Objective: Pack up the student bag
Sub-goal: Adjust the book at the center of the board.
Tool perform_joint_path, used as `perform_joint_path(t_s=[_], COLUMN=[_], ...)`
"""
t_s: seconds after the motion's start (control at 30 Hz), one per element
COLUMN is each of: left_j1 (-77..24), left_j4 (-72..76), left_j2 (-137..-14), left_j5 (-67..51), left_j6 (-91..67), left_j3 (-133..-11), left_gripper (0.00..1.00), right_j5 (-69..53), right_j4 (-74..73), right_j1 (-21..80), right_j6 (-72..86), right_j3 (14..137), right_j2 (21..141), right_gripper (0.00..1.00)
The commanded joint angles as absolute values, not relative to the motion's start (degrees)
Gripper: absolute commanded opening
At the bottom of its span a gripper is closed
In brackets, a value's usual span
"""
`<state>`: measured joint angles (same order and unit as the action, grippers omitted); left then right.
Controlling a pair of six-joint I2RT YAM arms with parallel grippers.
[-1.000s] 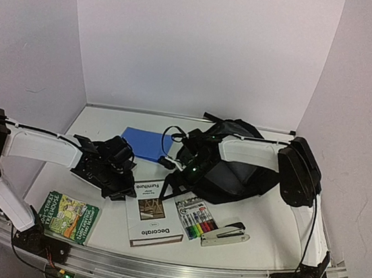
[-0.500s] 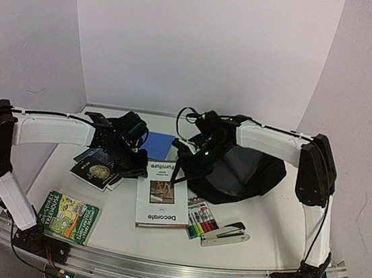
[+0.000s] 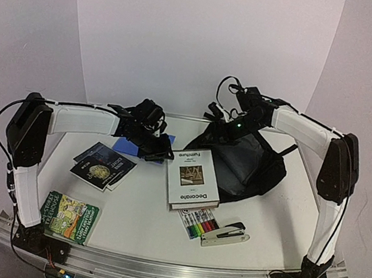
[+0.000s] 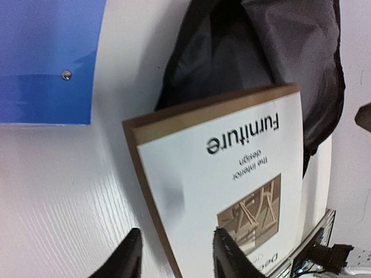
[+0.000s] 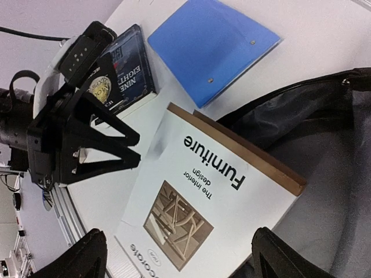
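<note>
The black student bag lies at the back right with its mouth toward the middle; it also shows in the left wrist view and the right wrist view. A white "Decorate Furniture" book lies flat with its far end at the bag's mouth. My left gripper is open at the book's left edge, one finger over the cover and one over the table. My right gripper is open and empty, raised above the bag's mouth and the book.
A blue folder lies behind my left arm. Two dark books lie at the left, and a green book at the front left. A marker pack and a stapler lie in front of the white book.
The white book has slid right and back to the bag's mouth, with my left gripper moving along at its edge. My right gripper has risen from the bag's mouth. The dark books stay at the left.
</note>
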<state>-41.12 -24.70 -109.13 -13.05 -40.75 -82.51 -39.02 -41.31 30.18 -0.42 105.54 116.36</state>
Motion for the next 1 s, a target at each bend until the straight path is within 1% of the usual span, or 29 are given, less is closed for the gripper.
perform_joint_path(t_s=[0.0, 0.07, 0.1, 0.23, 0.33, 0.43, 0.53, 0.63, 0.73, 0.8, 0.97], left_j1=[-37.2, -36.9, -36.9, -36.8, -36.8, -36.9, -36.9, -37.0, -37.2, -37.2, -37.1], left_j4=[-18.5, -17.9, -17.5, -13.3, -9.5, -4.0, 2.5, 6.6, 8.5, 8.4, 8.2], left_j2=[-109.6, -107.8, -106.8, -102.7, -103.0, -104.2, -106.1, -108.5, -109.8, -110.8, -111.0], left_j5=[-17.9, -18.7, -19.1, -22.2, -26.4, -30.2, -33.5, -36.4, -37.6, -38.2, -36.4], left_j6=[-43.4, -44.2, -44.6, -47.7, -50.0, -51.4, -52.9, -53.5, -52.9, -52.4, -52.5], left_j3=[-83.1, -80.5, -78.6, -70.1, -66.1, -62.9, -60.4, -61.0, -62.4, -63.9, -66.6], left_gripper=[0.53, 0.63, 0.67, 0.78, 0.82, 0.84, 0.83, 0.81, 0.78, 0.66, 0.36], right_j5=[-32.7, -32.5, -32.6, -33.8, -35.1, -36.7, -37.0, -35.5, -34.1, -34.8, -40.2], right_j4=[-39.8, -39.9, -39.9, -39.8, -39.7, -39.7, -39.4, -39.3, -39.2, -39.4, -39.8], right_j1=[29.4, 29.4, 29.4, 29.4, 29.5, 29.5, 29.5, 29.5, 29.5, 29.4, 27.9], right_j6=[-2.4, -3.0, -3.2, -3.3, -3.4, -3.8, -4.4, -4.4, -4.4, -4.1, -1.6], right_j3=[105.5, 103.1, 101.8, 97.6, 95.4, 94.5, 94.3, 95.4, 96.2, 96.9, 96.9], right_j2=[117.9, 116.6, 116.0, 115.3, 115.9, 117.4, 119.0, 120.9, 122.3, 122.8, 119.5], right_gripper=[0.86, 0.86, 0.86, 0.82, 0.80, 0.80, 0.79, 0.76, 0.75, 0.77, 0.91])
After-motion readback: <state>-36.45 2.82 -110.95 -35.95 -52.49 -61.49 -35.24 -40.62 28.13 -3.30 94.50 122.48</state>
